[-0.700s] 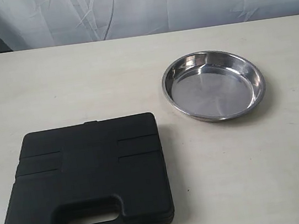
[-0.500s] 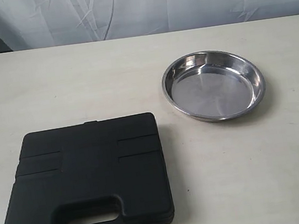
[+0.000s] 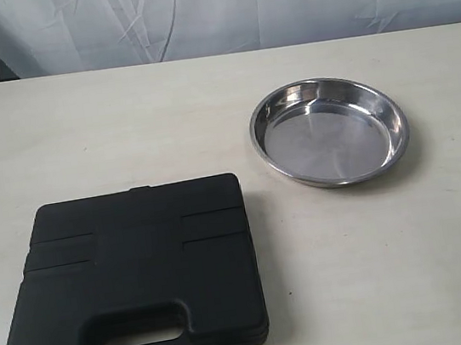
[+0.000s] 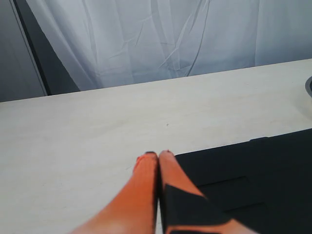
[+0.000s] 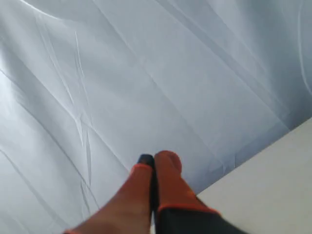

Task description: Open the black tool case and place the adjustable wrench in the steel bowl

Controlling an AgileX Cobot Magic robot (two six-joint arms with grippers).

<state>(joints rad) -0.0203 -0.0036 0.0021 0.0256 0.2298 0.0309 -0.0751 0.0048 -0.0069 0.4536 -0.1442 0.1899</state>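
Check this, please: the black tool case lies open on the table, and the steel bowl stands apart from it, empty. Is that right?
Not quite: the black tool case lies closed, as the exterior view shows. The rest holds: it is on the table, and the steel bowl stands apart from it, empty.

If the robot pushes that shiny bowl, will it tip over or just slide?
Probably slide. The steel bowl is wide, shallow and flat-bottomed, so tipping looks unlikely. It sits on a smooth table, and polished metal likely skids easily. Its thin rolled rim suggests it is fairly light and stiff.
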